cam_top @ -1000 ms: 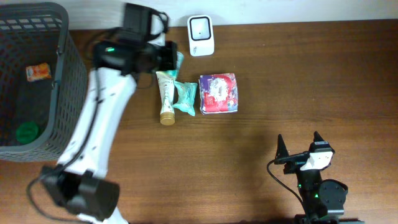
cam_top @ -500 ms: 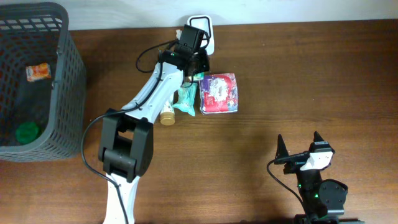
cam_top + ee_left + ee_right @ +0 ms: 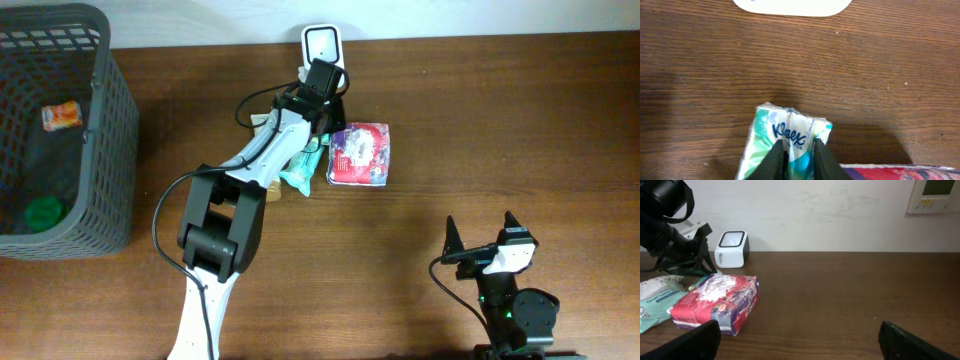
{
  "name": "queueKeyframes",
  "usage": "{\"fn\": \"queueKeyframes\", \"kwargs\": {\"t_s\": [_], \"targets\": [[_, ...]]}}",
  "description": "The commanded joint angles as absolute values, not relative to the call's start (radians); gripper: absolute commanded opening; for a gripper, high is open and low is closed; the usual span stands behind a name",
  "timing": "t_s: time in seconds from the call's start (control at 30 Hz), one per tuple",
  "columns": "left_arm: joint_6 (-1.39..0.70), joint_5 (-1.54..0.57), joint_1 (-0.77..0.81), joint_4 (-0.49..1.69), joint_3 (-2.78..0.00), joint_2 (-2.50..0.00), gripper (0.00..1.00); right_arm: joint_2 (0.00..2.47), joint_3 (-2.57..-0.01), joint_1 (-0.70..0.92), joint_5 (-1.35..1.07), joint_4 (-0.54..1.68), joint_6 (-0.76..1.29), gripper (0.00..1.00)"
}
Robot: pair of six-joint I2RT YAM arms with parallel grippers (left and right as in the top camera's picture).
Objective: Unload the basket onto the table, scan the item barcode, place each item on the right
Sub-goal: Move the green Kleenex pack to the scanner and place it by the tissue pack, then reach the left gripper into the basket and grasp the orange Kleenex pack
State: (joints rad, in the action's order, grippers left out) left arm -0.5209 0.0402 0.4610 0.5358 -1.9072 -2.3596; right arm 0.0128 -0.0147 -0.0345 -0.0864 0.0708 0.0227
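Note:
The white barcode scanner stands at the table's far edge; its base shows at the top of the left wrist view. My left gripper is opening slightly, letting go of a teal-and-white Kleenex tissue packet just in front of the scanner. The packet's far end lies low over the wood. Overhead, this gripper sits between the scanner and the other items. My right gripper stands open near the front right, with nothing between its fingers.
A red and purple packet lies right beside the left gripper. A teal toilet tissue packet and a tube lie to its left. A grey wire basket at far left holds small items.
My left arm came down and a little right to just in front of the scanner, carrying the Kleenex packet. The red and purple packet shifted slightly right. The right arm stayed still.

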Motion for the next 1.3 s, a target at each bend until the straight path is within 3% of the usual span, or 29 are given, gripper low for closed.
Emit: {"fn": "queueKeyframes", "kwargs": {"t_s": [0.0,0.1,0.13,0.17,0.27,0.37,0.4,0.57,0.8,1.2,1.27], "targets": [[-0.522,0.014,0.452,0.535,-1.916,-2.325,0.44,0.006,-0.006,-0.026,-0.081,0.072,0.024,0.99],[-0.522,0.014,0.435,0.536,-1.916,-2.267,0.56,0.006,-0.006,-0.026,-0.081,0.072,0.024,0.99],[-0.522,0.014,0.423,0.538,-1.916,-2.239,0.75,0.006,-0.006,-0.027,-0.081,0.072,0.024,0.99],[-0.522,0.014,0.412,0.547,-1.916,-2.212,0.80,0.006,-0.006,-0.026,-0.081,0.072,0.024,0.99],[-0.522,0.014,0.352,0.630,-1.916,-2.067,0.88,0.006,-0.006,-0.026,-0.081,0.072,0.024,0.99],[-0.522,0.014,0.270,0.684,-1.916,-1.901,0.88,0.006,-0.006,-0.026,-0.081,0.072,0.024,0.99],[-0.522,0.015,0.231,0.704,-1.916,-1.837,0.99,0.006,-0.006,-0.027,-0.081,0.072,0.024,0.99],[-0.522,0.026,-0.051,0.753,-1.916,-1.615,0.99,0.006,-0.006,-0.026,-0.081,0.072,0.024,0.98],[-0.523,0.034,-0.448,0.741,-1.916,-1.651,0.99,0.006,-0.006,-0.026,-0.081,0.072,0.024,0.99],[-0.530,0.075,-0.524,0.690,-1.916,-2.043,1.00,0.006,-0.006,-0.026,-0.081,0.072,0.024,0.99],[-0.530,0.075,-0.525,0.668,-1.916,-2.093,0.86,0.006,-0.006,-0.026,-0.081,0.072,0.024,0.99]]}}
